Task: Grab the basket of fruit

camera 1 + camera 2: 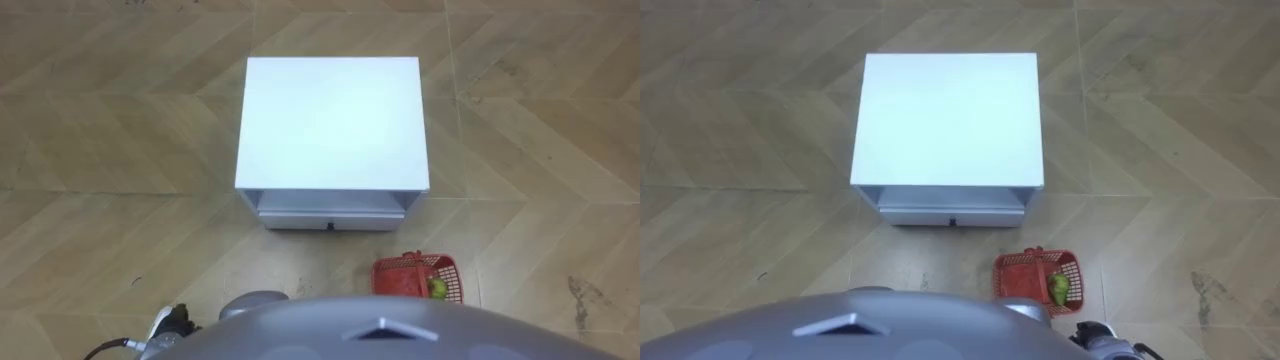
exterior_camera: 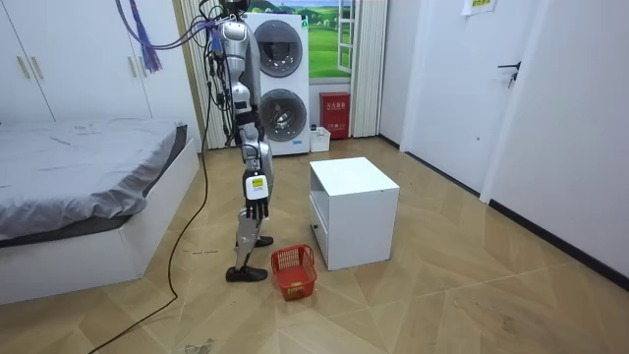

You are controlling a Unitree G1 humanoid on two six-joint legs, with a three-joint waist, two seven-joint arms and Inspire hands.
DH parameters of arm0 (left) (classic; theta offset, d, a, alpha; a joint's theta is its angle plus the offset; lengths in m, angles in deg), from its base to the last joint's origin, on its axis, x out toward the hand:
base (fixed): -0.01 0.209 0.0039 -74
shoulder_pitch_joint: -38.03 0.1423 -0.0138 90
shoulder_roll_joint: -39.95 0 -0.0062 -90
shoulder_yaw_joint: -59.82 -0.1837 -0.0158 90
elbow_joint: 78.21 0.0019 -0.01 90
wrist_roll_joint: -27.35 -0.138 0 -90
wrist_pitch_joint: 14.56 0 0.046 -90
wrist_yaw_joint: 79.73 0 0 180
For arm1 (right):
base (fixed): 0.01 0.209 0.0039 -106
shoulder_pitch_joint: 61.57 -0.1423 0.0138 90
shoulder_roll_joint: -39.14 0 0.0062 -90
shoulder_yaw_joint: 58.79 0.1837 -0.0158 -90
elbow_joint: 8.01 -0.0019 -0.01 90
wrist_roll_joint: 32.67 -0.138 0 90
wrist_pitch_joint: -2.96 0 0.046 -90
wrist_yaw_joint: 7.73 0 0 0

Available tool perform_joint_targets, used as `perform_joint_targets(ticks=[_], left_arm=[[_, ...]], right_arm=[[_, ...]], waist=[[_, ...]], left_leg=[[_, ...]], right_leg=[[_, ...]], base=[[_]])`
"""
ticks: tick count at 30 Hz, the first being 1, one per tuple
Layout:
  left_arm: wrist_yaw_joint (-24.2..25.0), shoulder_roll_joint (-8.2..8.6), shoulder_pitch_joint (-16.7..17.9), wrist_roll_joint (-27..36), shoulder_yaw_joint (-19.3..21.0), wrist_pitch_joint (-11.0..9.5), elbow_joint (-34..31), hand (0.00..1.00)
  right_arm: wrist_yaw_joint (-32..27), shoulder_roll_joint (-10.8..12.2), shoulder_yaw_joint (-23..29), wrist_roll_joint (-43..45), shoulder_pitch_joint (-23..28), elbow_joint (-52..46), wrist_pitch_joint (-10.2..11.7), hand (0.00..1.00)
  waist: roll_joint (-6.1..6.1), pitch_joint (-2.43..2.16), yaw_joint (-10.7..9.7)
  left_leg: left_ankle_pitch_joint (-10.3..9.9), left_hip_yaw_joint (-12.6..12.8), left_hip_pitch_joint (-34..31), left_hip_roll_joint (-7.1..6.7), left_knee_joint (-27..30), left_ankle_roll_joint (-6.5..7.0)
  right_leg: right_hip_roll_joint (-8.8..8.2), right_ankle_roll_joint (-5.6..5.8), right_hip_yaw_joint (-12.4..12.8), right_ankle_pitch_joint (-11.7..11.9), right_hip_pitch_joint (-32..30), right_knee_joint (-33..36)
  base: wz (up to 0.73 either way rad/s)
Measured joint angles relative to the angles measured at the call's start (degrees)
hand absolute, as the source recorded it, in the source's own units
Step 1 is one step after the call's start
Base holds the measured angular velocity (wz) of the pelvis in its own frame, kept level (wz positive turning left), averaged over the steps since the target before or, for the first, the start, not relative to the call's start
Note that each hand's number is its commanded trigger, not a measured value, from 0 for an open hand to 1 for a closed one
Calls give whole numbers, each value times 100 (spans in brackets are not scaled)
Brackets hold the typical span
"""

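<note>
The red plastic fruit basket (image 1: 394, 275) stands on the wooden floor just right of my feet, in front of the white cabinet's right corner. A green fruit (image 1: 437, 288) lies inside it. In the room view the basket (image 2: 294, 270) sits between me and the camera, close to my feet. I stand upright facing the cabinet. My right hand (image 2: 256, 208) hangs at my side above the basket with its fingers straight down, holding nothing. Part of my left hand (image 1: 163, 322) peeks in at the lower left edge; its fingers are visible.
A white cabinet (image 1: 333, 120) with a low drawer (image 1: 330, 221) stands straight ahead. A bed (image 2: 79, 177) is behind me, stacked washing machines (image 2: 280, 88) stand by the wall, and open floor surrounds the basket.
</note>
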Motion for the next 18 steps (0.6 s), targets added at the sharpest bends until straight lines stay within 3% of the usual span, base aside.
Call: perform_joint_targets(ticks=[18], left_arm=[[-4, -2, 48, -12, 8, -70, -9, 0]], right_arm=[[-132, -22, 56, 27, -9, 2, 93, 0]], waist=[[-2, 3, 9]], left_leg=[[0, -38, 3, -3, 0, 0]], right_leg=[[-1, 0, 1, 0, 3, -1]], base=[[0]])
